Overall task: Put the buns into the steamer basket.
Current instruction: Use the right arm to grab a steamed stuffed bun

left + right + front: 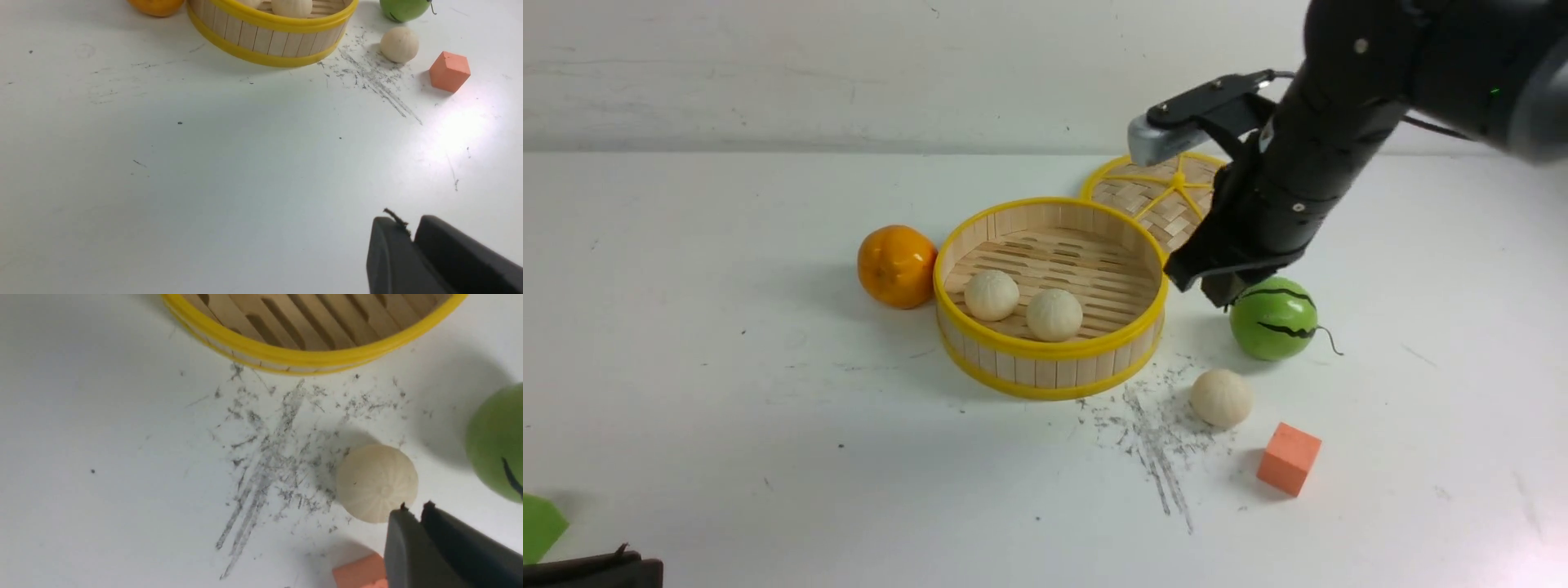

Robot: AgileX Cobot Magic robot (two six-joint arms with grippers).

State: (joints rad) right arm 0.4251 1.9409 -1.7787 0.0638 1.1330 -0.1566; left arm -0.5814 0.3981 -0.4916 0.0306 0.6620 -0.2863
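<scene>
I see the loose bun (1221, 398) hemmed in: watermelon ball (1274, 318) close behind it, orange cube (1289, 458) near on its front right. Its left, over scuffed table (768, 425), lies open. Inside the steamer basket (1054, 349), two buns (991, 295) fill the front left; the right floor is bare.

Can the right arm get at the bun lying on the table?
Probably yes. The bun lies clear of the basket, green ball and orange cube, nothing covers it, and the right gripper hangs just beyond it.
</scene>
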